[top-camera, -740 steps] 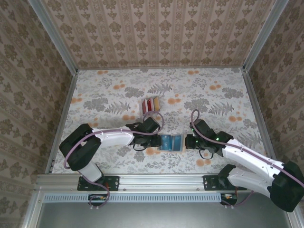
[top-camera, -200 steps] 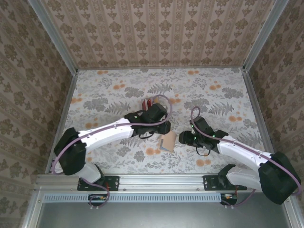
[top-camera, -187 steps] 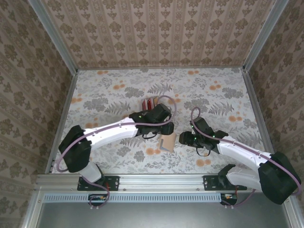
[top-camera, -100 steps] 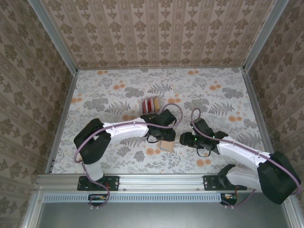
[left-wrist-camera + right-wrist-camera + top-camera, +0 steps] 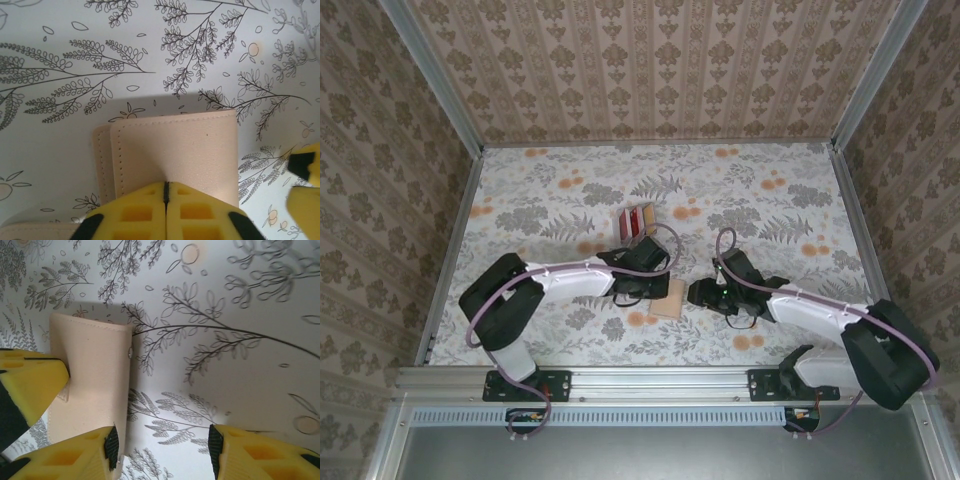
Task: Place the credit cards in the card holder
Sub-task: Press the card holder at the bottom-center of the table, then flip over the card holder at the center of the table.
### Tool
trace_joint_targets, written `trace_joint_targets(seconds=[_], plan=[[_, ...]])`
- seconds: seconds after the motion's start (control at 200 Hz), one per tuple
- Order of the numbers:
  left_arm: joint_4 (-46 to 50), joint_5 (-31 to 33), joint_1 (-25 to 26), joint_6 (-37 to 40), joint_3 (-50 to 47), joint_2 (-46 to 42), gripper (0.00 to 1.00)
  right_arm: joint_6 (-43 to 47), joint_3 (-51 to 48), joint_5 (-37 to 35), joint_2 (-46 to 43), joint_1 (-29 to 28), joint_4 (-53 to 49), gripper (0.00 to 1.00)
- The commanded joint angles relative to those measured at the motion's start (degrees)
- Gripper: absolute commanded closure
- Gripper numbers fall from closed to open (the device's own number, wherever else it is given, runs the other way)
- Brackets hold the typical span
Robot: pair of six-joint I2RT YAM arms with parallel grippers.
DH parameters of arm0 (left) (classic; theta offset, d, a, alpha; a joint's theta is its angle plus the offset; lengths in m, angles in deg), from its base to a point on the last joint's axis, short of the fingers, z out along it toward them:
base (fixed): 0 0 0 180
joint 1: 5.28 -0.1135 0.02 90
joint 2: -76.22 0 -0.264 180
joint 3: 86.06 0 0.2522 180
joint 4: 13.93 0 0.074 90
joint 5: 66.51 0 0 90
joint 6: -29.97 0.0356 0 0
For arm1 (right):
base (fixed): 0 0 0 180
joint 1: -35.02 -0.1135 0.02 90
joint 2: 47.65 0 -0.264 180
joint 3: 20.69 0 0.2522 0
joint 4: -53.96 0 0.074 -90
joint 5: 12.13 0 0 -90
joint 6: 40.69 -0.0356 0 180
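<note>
- Just below the middle of the top view, on the floral-printed table cover (image 5: 540, 200): the small flat pinkish-tan leather-like card holder (image 5: 669, 303), folded shut with no pocket showing.
- Above it, toward the upper centre of that view and well apart: the thin red and tan-gold plastic credit cards (image 5: 636, 220), standing upright in a row, none of them in the holder yet.
- At the bottom edge of the left wrist view: left gripper (image 5: 165, 202), yellow pads pressed flat together with nothing between them, sitting over the near edge of the holder's top flap.
- At the bottom of the right wrist view: right gripper (image 5: 162, 445), jaws partly apart and empty, one finger over the holder's lower edge, the other over bare cloth.
- Likely step: getting the holder open again before fetching any card.
- Risk: sliding the whole holder across the smooth cloth instead of lifting one flap, since neither gripper has a pinch on it.
- Risk: pinning both flaps under the closed left pads, so prying from the right only drags or tilts it.
- Risk: yellow fingers of the two arms colliding, working so near each other.
</note>
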Motion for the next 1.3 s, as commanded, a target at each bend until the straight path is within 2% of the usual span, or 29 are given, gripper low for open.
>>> trace_joint_targets(seconds=[0.0,0.26,0.635,0.73,0.88,0.93,1.09,1.135,1.195,1.295], plan=[[3.99,1.52,-0.2,-2.26,-5.77,2.01,1.0,-2.82,0.95,2.79,2.73,-1.77,5.3,0.46],[2.81,2.48,-0.26,-3.96,-9.84,0.79,1.0,-6.05,2.09,3.17,11.27,-4.91,13.45,0.46],[-0.56,1.44,-0.36,-5.66,-13.85,1.1,1.0,-8.08,8.44,3.16,19.64,-9.29,18.63,0.47],[-0.57,1.41,-0.31,-6.08,-14.6,0.43,1.0,-9.07,8.56,3.64,21.01,-9.43,21.37,0.54],[-0.84,2.06,-0.56,-6.81,-15.2,-1.36,1.0,-9.17,7.55,2.21,19.99,-9.3,21.6,0.74],[-0.45,2.15,-0.64,-6.68,-14.83,-1.7,1.0,-9.14,6.96,1.68,18.99,-9.19,21.38,0.78],[3.46,3.09,-0.92,-5.63,-12.07,-2.76,1.0,-6.94,6.0,-0.91,14.02,-7.9,16.51,0.86],[4.97,3.67,-1.1,-5.16,-10.91,-3.4,0.95,-5.34,6.14,-2.15,12.03,-7.41,13.51,0.87],[6.46,4.43,-1.22,-4.54,-9.78,-4.41,0.92,-2.26,6.92,-5.08,8.81,-6.93,7.11,0.87],[8.27,5.71,-1.73,-3.98,-8.96,-6.78,0.88,4.48,10.26,-14.28,2.25,-6.63,-7.91,0.87]])
